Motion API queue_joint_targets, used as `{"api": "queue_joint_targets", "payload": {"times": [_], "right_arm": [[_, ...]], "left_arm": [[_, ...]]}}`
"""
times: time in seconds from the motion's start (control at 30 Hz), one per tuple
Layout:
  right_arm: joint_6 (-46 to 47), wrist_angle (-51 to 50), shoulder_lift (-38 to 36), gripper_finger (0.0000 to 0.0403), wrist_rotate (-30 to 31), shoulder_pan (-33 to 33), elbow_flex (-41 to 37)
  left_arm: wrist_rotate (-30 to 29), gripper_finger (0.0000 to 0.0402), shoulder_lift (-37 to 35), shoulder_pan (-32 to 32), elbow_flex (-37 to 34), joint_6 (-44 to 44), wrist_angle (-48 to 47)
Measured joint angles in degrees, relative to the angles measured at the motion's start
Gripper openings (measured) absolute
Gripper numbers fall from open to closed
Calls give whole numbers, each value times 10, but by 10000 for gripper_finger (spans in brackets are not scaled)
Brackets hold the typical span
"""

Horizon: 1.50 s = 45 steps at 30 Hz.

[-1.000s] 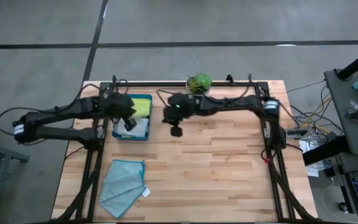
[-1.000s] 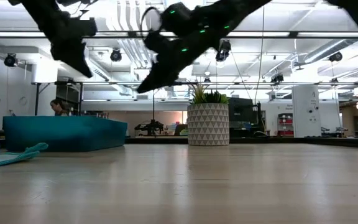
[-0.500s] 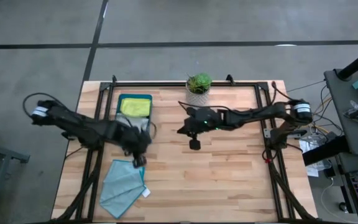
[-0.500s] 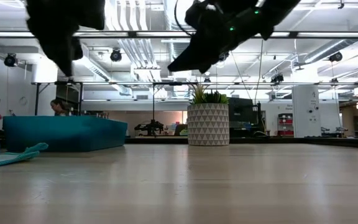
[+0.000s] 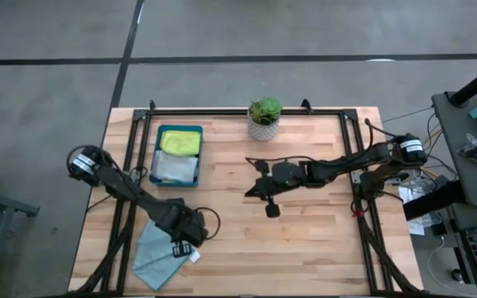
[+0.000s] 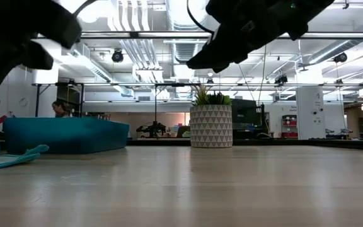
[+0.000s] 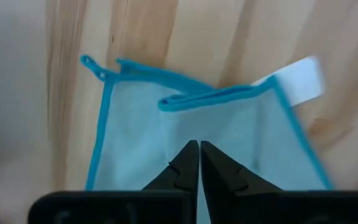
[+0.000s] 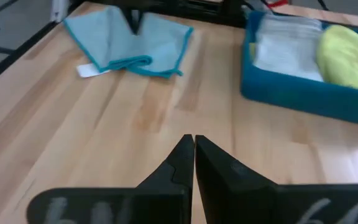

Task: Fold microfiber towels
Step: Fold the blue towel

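Here, the left gripper (image 5: 182, 245) hangs over the light teal towel (image 5: 160, 245) at the near left of the table (image 5: 305, 240), its fingers pressed together and holding nothing, apparently placed to take the cloth's loosely doubled far-right corner. The right gripper (image 5: 272, 209), likewise closed and empty, waits above bare wood at mid-table, probably kept clear of the working arm. More towels lie in the teal tray (image 5: 154, 154) at the far left: a yellow towel (image 5: 180, 142) and a pale grey towel (image 5: 176, 168). The left wrist view shows close up the towel's turned-over blue hem and its white tag (image 7: 297, 81); the overhead view alone places both arms, while the low view shows just a sliver of cloth beside the tray and the potted plant (image 6: 210, 125).
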Motion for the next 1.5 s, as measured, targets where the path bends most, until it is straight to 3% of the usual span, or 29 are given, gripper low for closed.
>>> {"api": "queue_joint_targets", "payload": {"times": [0.27, 0.4, 0.57, 0.87, 1.13, 1.37, 1.5], "right_arm": [[-8, 2, 0, 8, 0, 12, -4], [-13, 25, 1, 8, 0, 12, -8], [-14, 27, 1, 8, 0, 12, -8], [-16, 26, 1, 9, 0, 12, -8], [-18, 25, 1, 9, -1, 12, -8], [-9, 25, 1, 9, -2, 18, -8], [-6, 24, 1, 9, -2, 28, -8]], "left_arm": [[-20, 87, -3, -9, -48, 35, -58], [-77, 136, -10, -9, -101, 35, -56], [-84, 158, -22, -8, -149, 48, -42], [-45, 114, -41, -8, -196, 35, 40], [-46, 11, -50, -8, -192, 17, 58], [-110, 1, -81, -8, -141, 18, 78], [-141, 0, -92, -8, -135, 21, 152]]}}
